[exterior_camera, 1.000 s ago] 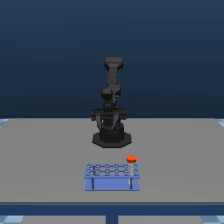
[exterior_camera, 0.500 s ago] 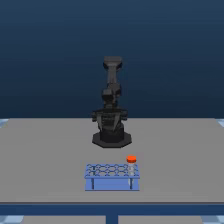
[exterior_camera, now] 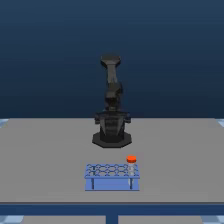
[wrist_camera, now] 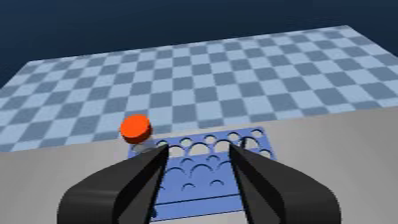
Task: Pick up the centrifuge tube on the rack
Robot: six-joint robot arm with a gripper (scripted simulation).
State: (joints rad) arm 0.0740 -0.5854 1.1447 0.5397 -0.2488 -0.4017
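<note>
The blue rack stands on the grey table in front of the black arm. The centrifuge tube is upright in a near corner hole on the exterior view's right, its orange-red cap on top. In the wrist view my gripper is open, its two black fingers spread over the rack with nothing between them. The tube's cap lies outside the fingers, beside one fingertip and apart from it. The gripper hangs well above the rack. I cannot pick it out from the dark arm in the exterior view.
The arm's round base sits on the grey table behind the rack. Beyond the table edge the wrist view shows a blue checkered floor. The table's front edge runs just below the rack.
The arm's upper part has shifted very slightly. The rack and the tube have not moved.
</note>
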